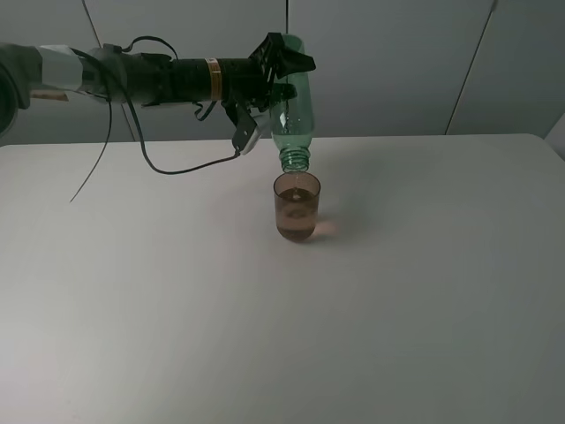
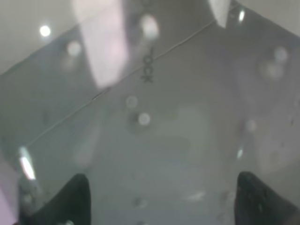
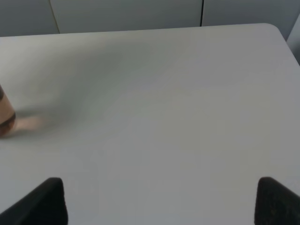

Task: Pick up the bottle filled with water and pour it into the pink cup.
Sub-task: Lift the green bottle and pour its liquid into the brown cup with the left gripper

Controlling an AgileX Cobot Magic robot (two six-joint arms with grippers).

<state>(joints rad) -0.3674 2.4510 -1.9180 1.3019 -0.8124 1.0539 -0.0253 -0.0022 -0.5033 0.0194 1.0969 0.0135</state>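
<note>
The bottle [image 1: 294,106] hung pretty much upside down, mouth just above the pink cup [image 1: 297,208] that stood partly full on the white table [image 1: 424,291], left gripper [image 1: 279,69] clamped round the bottle's body, right gripper [image 3: 159,201] spread wide, holding nothing.

A white table [image 1: 424,336] with a rounded corner, softly lit, stands before a grey wall [image 1: 397,62] of panels with dark seams.

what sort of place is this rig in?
Probably a robotics lab bench: a white table, plain grey wall panels, and a cabled black robot arm holding a transparent green plastic bottle upended over a pink plastic cup.
</note>
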